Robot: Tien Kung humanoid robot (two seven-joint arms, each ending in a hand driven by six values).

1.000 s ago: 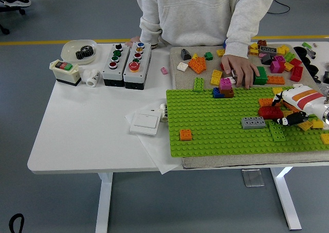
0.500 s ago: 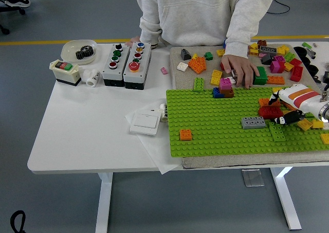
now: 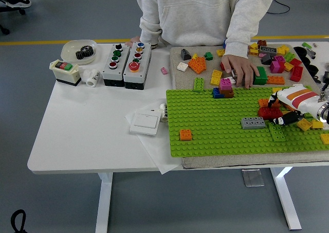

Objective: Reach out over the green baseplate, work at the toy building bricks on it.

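Note:
The green baseplate [image 3: 216, 125] fills the right half of the table. My right hand [image 3: 276, 110], white with orange stripes and black fingers [image 3: 286, 120], reaches in from the right edge. Its fingers are curled about a red brick [image 3: 267, 112] on the plate, a finger above it and the thumb below. Just left of it sits a grey brick [image 3: 253, 122], and a green brick [image 3: 278, 132] lies below. An orange brick [image 3: 185, 135] stands alone near the plate's left front. A pink, blue and brown cluster [image 3: 224, 88] sits at the plate's far edge. My left hand is out of view.
A person stands at the far side, one hand [image 3: 240, 70] resting among loose bricks on the beige mat [image 3: 177, 76]. More bricks are piled at the back right [image 3: 280, 63]. Button boxes [image 3: 126, 64], a white switch [image 3: 145, 123] and a bowl holding a gear [image 3: 79, 50] are on the left.
My right hand has shifted slightly and turned at the wrist beside the red brick. The person's hand and the other bricks have stayed put.

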